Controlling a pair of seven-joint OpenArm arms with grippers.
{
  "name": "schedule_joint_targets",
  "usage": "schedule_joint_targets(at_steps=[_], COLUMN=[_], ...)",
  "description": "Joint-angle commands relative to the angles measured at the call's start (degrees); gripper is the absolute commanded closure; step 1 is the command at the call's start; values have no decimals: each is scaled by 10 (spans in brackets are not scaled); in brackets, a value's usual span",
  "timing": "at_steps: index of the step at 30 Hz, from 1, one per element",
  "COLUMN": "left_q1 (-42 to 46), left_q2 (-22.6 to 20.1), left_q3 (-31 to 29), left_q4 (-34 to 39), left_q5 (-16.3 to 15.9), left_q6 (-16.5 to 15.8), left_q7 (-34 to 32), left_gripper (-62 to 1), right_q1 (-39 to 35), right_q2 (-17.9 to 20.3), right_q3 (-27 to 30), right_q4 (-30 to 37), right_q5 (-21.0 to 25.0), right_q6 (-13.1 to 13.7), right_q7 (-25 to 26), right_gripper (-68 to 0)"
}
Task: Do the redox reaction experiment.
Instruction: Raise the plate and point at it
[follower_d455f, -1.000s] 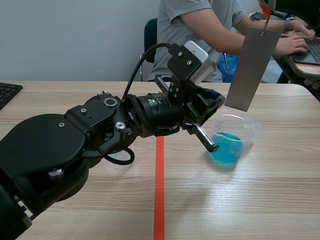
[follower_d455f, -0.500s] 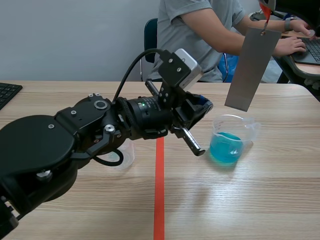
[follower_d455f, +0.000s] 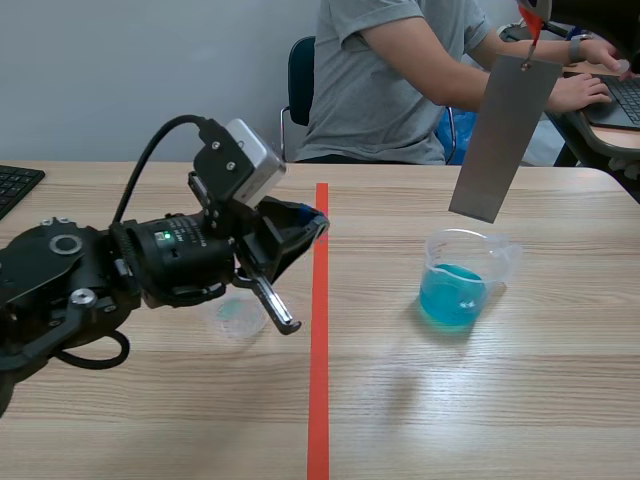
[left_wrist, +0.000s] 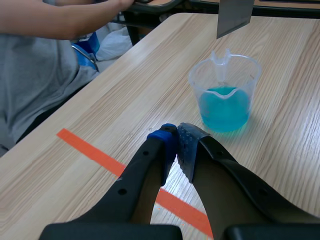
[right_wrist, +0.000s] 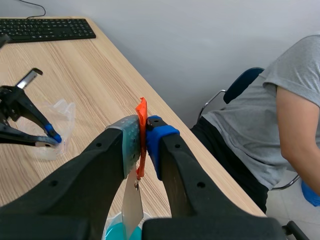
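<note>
The right end effector (right_wrist: 143, 137) pinches the orange tab (right_wrist: 142, 111) of the grey metal strip (follower_d455f: 497, 135), which hangs over the beaker (follower_d455f: 462, 285) of blue solution on the bench (follower_d455f: 400, 400). Lower the strip vertically and centred, clear of the rim. The left end effector (left_wrist: 176, 145) is pressed together and empty.

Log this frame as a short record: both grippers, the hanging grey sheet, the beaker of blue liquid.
left gripper: shut on nothing, near small clear plastic cup
right gripper: shut on orange tab of flat grey metal sheet
sheet: hanging above clear plastic beaker of blue liquid, not dipped
</note>
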Motion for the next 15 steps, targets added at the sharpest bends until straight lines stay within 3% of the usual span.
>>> schedule_joint_targets(at_steps=[1, 9, 15], left_q1=[15, 130, 245], left_q2=[-18, -103, -163], left_q3=[-11, -78, -156], left_q4=[26, 103, 155], left_q5=[-8, -20, -55], left_q6=[0, 0, 0], left_q7=[-8, -9, -13], left_gripper=[-31, -31, -31], right_q1=[13, 13, 13], right_q2=[9, 9, 9], right_q3=[8, 8, 8], right_q4=[5, 5, 5], right_q5=[8, 8, 8], right_q6=[3, 3, 3], right_q7=[10, 10, 10], right_gripper=[-11, -11, -11])
